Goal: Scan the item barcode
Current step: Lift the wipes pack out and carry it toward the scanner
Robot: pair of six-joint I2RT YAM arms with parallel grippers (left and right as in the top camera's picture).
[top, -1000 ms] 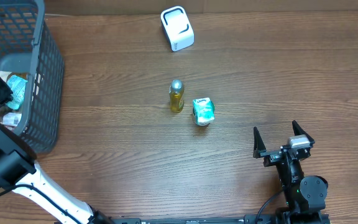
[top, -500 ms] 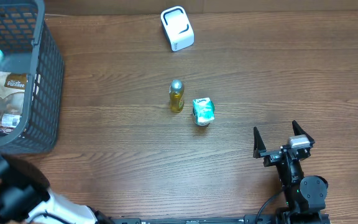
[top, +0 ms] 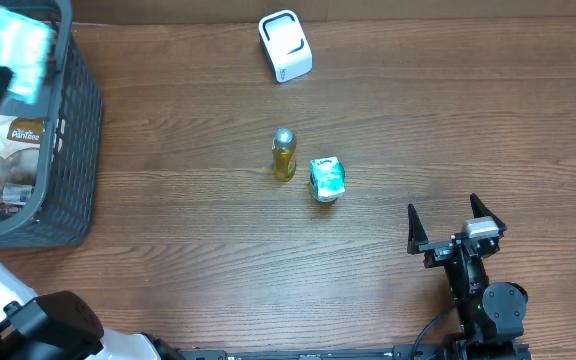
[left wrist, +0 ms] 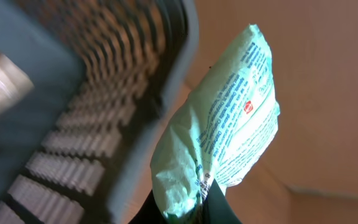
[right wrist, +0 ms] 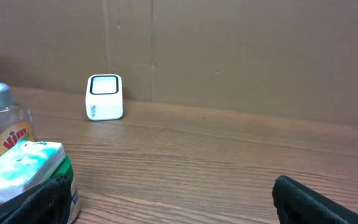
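Left gripper (left wrist: 202, 204) clamped on a pale green packet (top: 20, 42) — held up over the grey basket (top: 78, 120).
The right gripper (top: 450, 222) sits wide open and empty at the front right of the worktop (top: 448, 110); the white scanner (top: 285, 45) stands at the far edge — a bottle (top: 284, 155) and a small pack (top: 326, 178) stand mid-worktop.

Wooden table (top: 418, 120), cardboard wall (right wrist: 260, 56)

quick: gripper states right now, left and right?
Left gripper: closed, holding the packet.
Right gripper: open, holding nothing.
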